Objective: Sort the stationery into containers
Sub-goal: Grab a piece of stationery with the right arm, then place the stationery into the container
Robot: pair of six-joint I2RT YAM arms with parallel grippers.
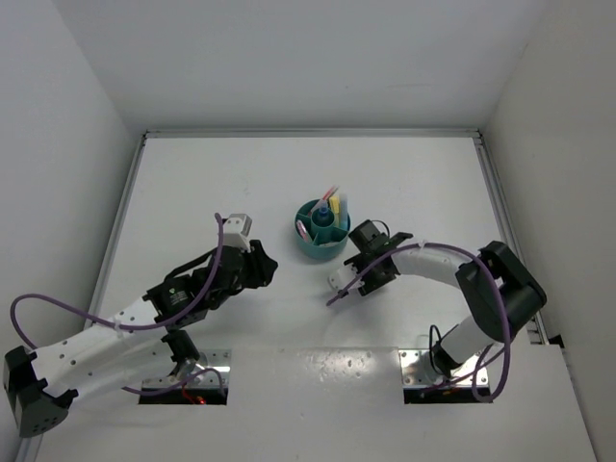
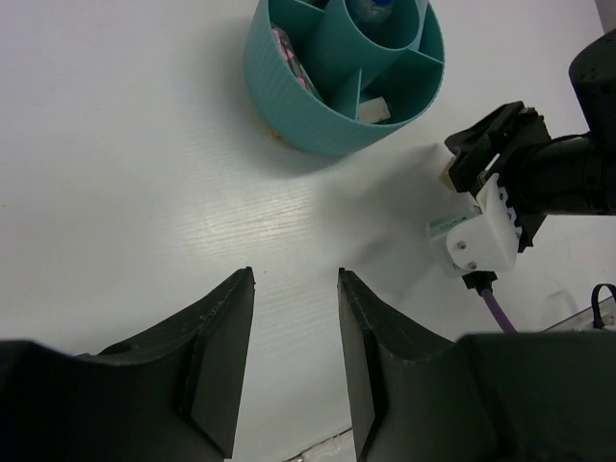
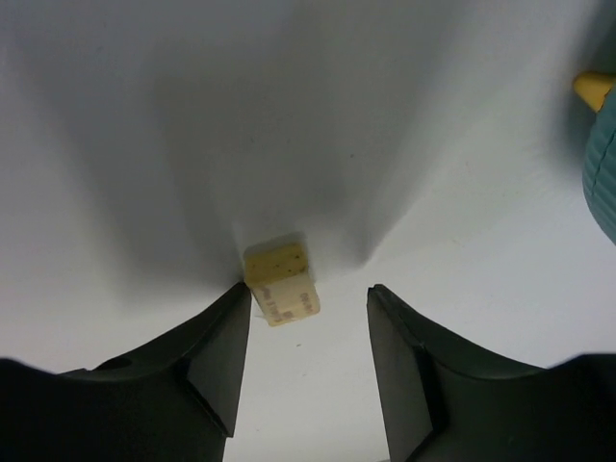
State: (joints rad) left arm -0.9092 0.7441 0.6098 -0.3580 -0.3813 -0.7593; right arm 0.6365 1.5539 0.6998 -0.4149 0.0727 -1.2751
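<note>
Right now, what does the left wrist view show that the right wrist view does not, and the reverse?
Only left wrist: the inside of the teal organiser, a white block in one compartment, and the right end effector from outside. Only right wrist: the tan eraser plainly, on the table between open fingers. Both: the organiser's outer wall and the table.
</note>
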